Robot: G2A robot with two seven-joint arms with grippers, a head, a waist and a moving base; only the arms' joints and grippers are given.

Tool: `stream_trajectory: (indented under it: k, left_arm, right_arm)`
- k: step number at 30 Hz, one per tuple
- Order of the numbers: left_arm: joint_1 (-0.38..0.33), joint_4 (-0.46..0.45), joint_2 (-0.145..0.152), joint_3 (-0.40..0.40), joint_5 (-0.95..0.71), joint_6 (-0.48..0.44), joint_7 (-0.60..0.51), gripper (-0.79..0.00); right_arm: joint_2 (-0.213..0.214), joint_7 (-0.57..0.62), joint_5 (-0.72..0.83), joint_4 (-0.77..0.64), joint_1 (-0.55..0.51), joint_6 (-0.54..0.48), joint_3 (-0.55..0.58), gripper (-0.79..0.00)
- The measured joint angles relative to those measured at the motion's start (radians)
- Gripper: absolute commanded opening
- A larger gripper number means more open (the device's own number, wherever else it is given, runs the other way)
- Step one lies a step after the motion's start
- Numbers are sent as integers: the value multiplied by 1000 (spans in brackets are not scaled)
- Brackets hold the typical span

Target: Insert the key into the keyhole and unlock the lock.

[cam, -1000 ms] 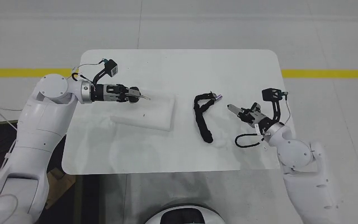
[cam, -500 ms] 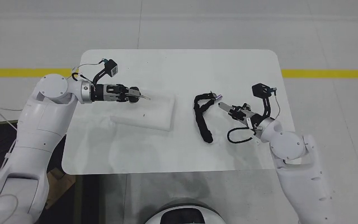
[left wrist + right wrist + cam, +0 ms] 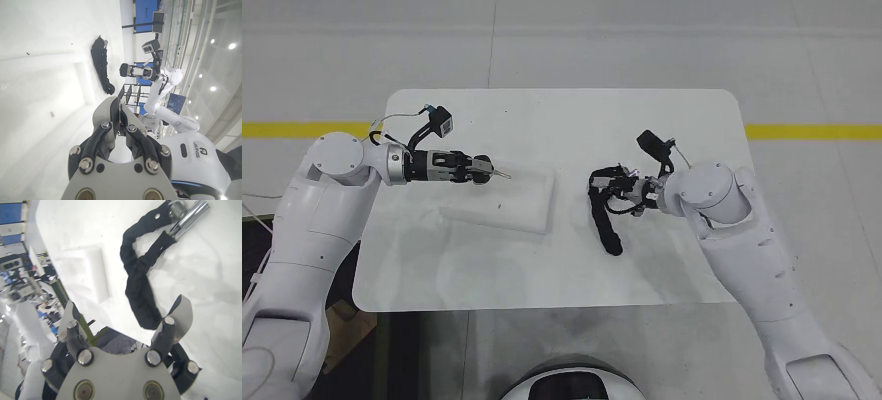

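The left gripper (image 3: 485, 170) hangs over the far-left part of the white table (image 3: 542, 120), jaws pinched tight on what appears to be the small key (image 3: 504, 175), above the far edge of a white foam block (image 3: 504, 205). Right of centre, the right gripper (image 3: 620, 192) hovers with jaws spread wide and empty just above the black chain lock (image 3: 604, 225), near its shiny lock cylinder (image 3: 189, 217).

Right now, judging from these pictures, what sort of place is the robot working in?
Probably a robotics test hall: a white table on a pale floor marked by a yellow line, a high ceiling with round lights, and screens behind.
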Motion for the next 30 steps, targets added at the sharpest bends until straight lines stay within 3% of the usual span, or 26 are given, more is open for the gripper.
stream_trajectory:
  k: [5, 6, 9, 12, 21, 25, 30]
  left_arm:
    - [0, 0, 0, 0, 0, 0, 0, -785]
    - [0, 0, 0, 0, 0, 0, 0, -785]
    - [0, 0, 0, 0, 0, 0, 0, -785]
    - [0, 0, 0, 0, 0, 0, 0, -785]
    - [0, 0, 0, 0, 0, 0, 0, -785]
    - [0, 0, 0, 0, 0, 0, 0, -785]
    - [0, 0, 0, 0, 0, 0, 0, -785]
  right_arm:
    - [-32, -43, -78, 128, 98, 43, -130, -9]
    - [-39, -65, -71, 156, 122, 65, -159, -271]
    - [-51, -113, -33, 221, 182, 113, -224, -302]
    - [-62, -156, 16, 293, 246, 156, -296, -397]
    - [-78, -307, 218, 410, 393, 307, -491, -422]
    - [-61, -307, 291, 417, 450, 308, -551, -360]
    - [-26, -307, 326, 387, 481, 308, -568, -400]
